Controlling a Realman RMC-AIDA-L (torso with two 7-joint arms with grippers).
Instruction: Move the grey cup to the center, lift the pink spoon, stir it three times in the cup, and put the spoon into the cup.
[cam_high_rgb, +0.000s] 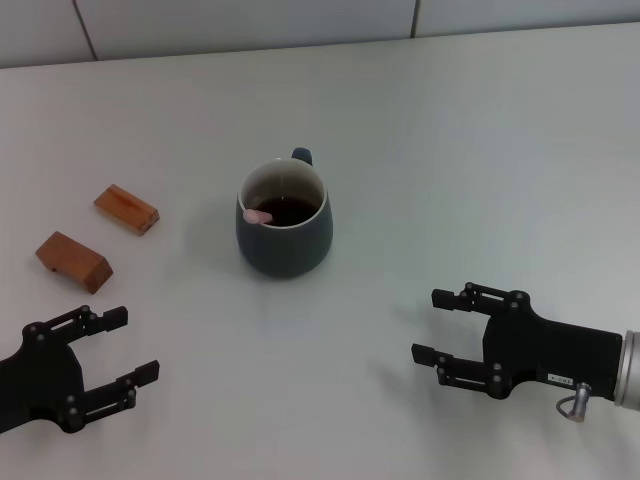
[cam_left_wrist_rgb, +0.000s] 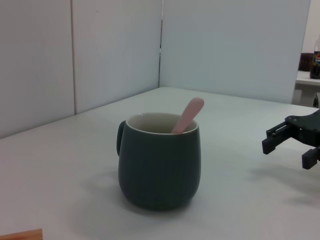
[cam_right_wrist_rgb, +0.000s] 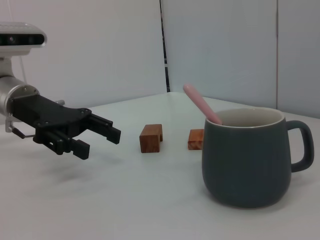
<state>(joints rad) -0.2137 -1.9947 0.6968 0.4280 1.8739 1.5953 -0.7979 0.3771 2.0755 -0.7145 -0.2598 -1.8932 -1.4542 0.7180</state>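
The grey cup (cam_high_rgb: 284, 222) stands upright in the middle of the table, its handle pointing away from me, with dark liquid inside. The pink spoon (cam_high_rgb: 258, 214) rests in it, the pink handle leaning over the cup's left rim. The same grey cup (cam_left_wrist_rgb: 159, 162) and pink spoon (cam_left_wrist_rgb: 188, 114) show in the left wrist view, and the grey cup (cam_right_wrist_rgb: 246, 156) with the pink spoon (cam_right_wrist_rgb: 201, 104) in the right wrist view. My left gripper (cam_high_rgb: 128, 347) sits open near the front left. My right gripper (cam_high_rgb: 432, 326) sits open at the front right. Both are apart from the cup.
Two brown wooden blocks (cam_high_rgb: 127, 209) (cam_high_rgb: 72, 261) lie left of the cup, just beyond my left gripper. A white tiled wall (cam_high_rgb: 300, 25) borders the table's far side.
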